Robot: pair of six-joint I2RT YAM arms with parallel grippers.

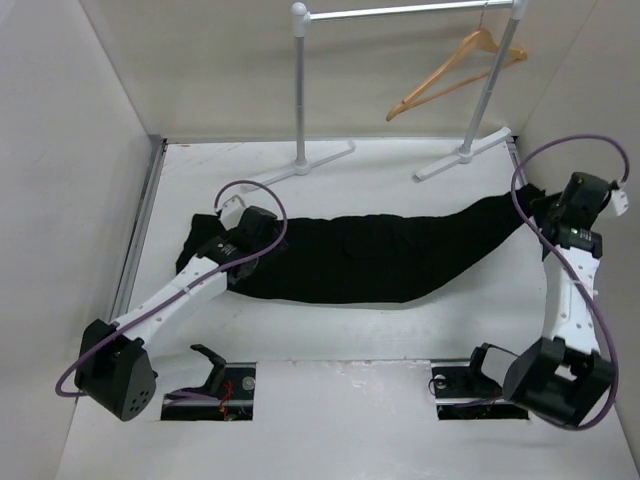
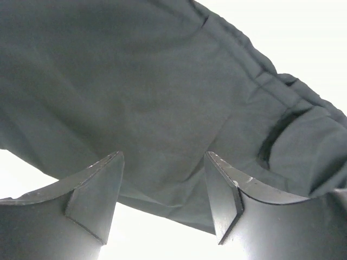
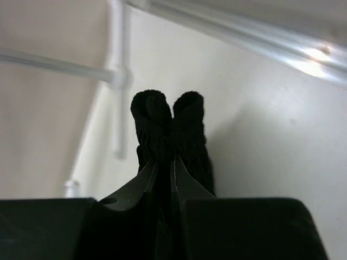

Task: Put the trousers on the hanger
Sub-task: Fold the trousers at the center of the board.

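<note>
The trousers (image 1: 370, 255) are lying flat across the middle of the desk (image 1: 350, 335), stretching from the left of centre to the right edge of the top view. Their wider end is sitting at the left and their narrow end is rising toward the upper right. The hanger (image 1: 440, 74) is hanging by its hook from the silver rail (image 1: 400, 12) at the upper right of the frame, well apart from the trousers and not touching them. The rail's two white feet are resting on the desk behind the cloth.

The left arm is reaching in from the lower left, over the wide end of the trousers. In the left wrist view the left claw (image 2: 162, 157) is standing open, its two fingers (image 2: 97, 187) spread wide, with creased dark fabric and a seamed band filling the frame beyond them. Bright desk is showing between and below the fingertips. Whether the fingers are touching the cloth cannot be told.

The right arm is bending up along the right edge of the frame. In the right wrist view the right claw (image 3: 167, 162) is pinching a bunched fold of the black trousers, which is bulging out above the closed fingertips in two rounded lobes. The blurred rail is showing behind them.
</note>
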